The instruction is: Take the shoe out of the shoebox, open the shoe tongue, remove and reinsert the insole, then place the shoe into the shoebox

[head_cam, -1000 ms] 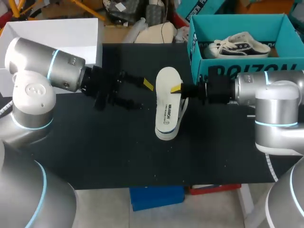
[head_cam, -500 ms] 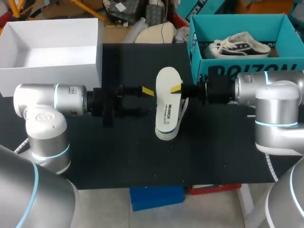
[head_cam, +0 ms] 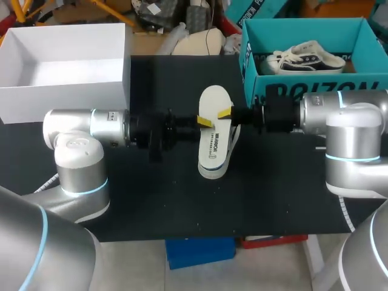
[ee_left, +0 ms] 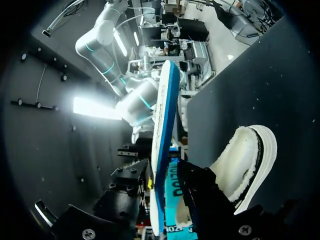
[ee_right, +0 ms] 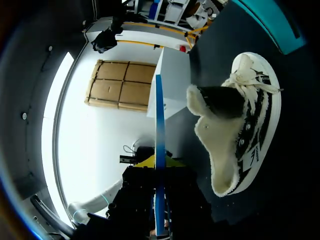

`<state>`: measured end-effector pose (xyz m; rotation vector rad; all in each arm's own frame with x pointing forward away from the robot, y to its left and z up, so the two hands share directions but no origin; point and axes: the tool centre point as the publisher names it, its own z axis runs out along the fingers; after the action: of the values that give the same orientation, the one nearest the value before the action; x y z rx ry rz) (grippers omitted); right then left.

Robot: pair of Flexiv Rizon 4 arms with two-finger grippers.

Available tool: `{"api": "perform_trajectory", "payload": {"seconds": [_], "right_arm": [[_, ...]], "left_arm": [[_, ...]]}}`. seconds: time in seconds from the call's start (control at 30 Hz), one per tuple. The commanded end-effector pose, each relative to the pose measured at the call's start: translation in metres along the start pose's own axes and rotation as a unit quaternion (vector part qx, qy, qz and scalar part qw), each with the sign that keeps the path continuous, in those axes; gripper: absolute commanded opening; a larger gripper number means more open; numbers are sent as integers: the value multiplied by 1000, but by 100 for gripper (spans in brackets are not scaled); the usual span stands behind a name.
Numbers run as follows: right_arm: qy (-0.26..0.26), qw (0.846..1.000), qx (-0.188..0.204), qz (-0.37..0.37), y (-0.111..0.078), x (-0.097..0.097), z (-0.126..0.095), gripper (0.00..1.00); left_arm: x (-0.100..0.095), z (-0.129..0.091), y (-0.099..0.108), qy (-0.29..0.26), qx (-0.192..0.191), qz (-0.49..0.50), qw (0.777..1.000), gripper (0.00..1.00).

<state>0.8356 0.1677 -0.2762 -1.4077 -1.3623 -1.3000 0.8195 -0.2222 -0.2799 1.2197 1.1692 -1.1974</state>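
A white insole (head_cam: 213, 130) with a blue edge is held up over the black mat, its broad face up. My right gripper (head_cam: 225, 113) is shut on its right side; in the right wrist view the insole (ee_right: 159, 150) runs edge-on out from between the fingers. My left gripper (head_cam: 203, 123) is at the insole's left side, and in the left wrist view its fingers (ee_left: 197, 182) are closing on the insole (ee_left: 162, 125) from both sides. The black-and-white fleece-lined shoe (head_cam: 234, 136) lies on the mat under and beside the insole, seen as shoe (ee_right: 240, 135) and shoe (ee_left: 245, 165).
The teal shoebox (head_cam: 315, 85) stands at the back right with another shoe (head_cam: 306, 57) inside. A white open box (head_cam: 66, 97) stands at the back left. The black mat (head_cam: 151, 194) has room in front.
My left arm has moved right to the insole and its fingers are closing from wide open onto the insole's left edge. The right arm and the insole have stayed put.
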Motion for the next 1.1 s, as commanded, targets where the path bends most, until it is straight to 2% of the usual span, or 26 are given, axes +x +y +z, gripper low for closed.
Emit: {"api": "perform_trajectory", "payload": {"seconds": [0.03, 0.1, 0.2, 0.27, 0.33, 0.63, 0.77, 0.8, 0.83, 0.97, 1.03, 1.1], "right_arm": [[-1, 1000, -2, 0, -1, 0, 1, 0], [-1, 1000, -2, 0, -1, 0, 1, 0], [-1, 1000, -2, 0, -1, 0, 1, 0], [-1, 1000, -2, 0, -1, 0, 1, 0], [-1, 1000, -2, 0, -1, 0, 1, 0], [-1, 1000, -2, 0, -1, 0, 1, 0], [-1, 1000, -2, 0, -1, 0, 1, 0], [-1, 1000, -11, -4, -1, 1, -2, 45], [-4, 1000, -16, -8, -2, 2, -5, 100], [-67, 997, -31, -29, -8, 0, -20, 100], [-81, 995, -42, -36, -12, -2, -30, 100], [-116, 991, -48, -50, -16, -5, -40, 100]], "left_arm": [[6, 10, 7, 0, 3, 1, 1000, 27], [5, 10, 9, -1, 4, 0, 1000, 26], [3, 11, 10, -3, 5, 3, 1000, 4], [1, 12, 11, -6, 7, 6, 1000, 5], [-1, 12, 11, -11, 7, 9, 1000, 0], [-5, 15, 10, -16, 9, 16, 1000, 0], [-8, 16, 9, 13, 0, 15, 1000, 0], [-9, 15, 8, 31, -4, 12, 999, 0], [-10, 13, 7, 50, -6, 9, 999, 0], [-12, 1, -1, 127, -14, 0, 992, 0], [-12, -7, -5, 148, -13, -20, 989, 0], [-12, -16, -10, 164, -14, -35, 986, 0]]}}
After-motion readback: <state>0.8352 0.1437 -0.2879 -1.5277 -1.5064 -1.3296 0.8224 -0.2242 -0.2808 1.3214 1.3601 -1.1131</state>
